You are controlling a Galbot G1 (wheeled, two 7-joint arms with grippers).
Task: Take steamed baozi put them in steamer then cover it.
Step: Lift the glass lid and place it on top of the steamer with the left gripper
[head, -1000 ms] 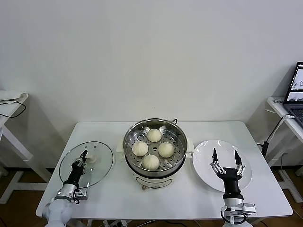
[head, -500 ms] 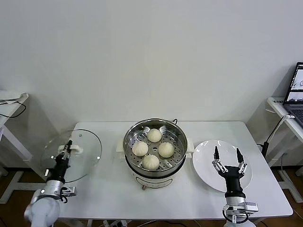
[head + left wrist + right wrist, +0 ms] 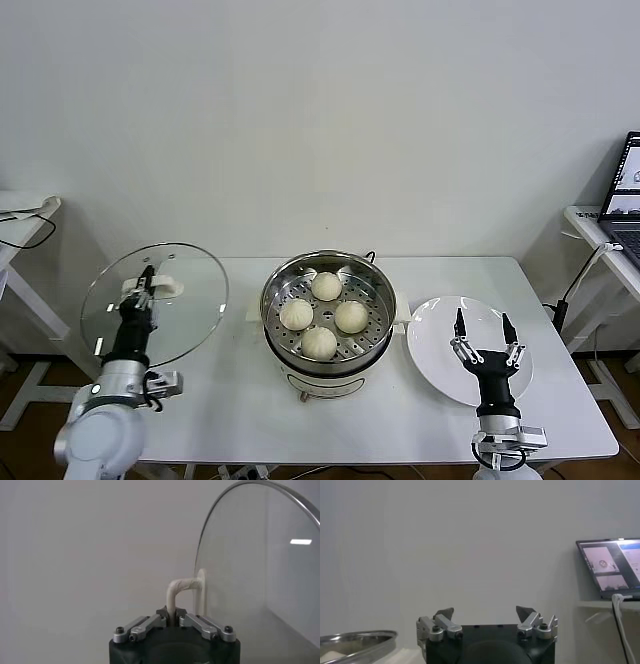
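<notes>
Several cream-white baozi (image 3: 323,313) lie on the perforated tray inside the shiny steel steamer (image 3: 272,291) at the table's middle. The clear glass cover (image 3: 190,295) is lifted off the table at the left, held roughly level. My left gripper (image 3: 143,283) is shut on its white handle (image 3: 176,589), with the glass pane (image 3: 260,560) spread out beneath it. My right gripper (image 3: 482,330) stands open above the white plate, holding nothing; its fingertips (image 3: 446,613) stand wide apart.
A flat white plate (image 3: 435,345) lies right of the steamer. A laptop (image 3: 623,196) sits on a side table at the far right, another white table (image 3: 25,215) at the far left. The steamer's rim (image 3: 355,640) shows in the right wrist view.
My left gripper has lifted the cover off the table, kept it roughly level and raised it. The right gripper has hardly moved.
</notes>
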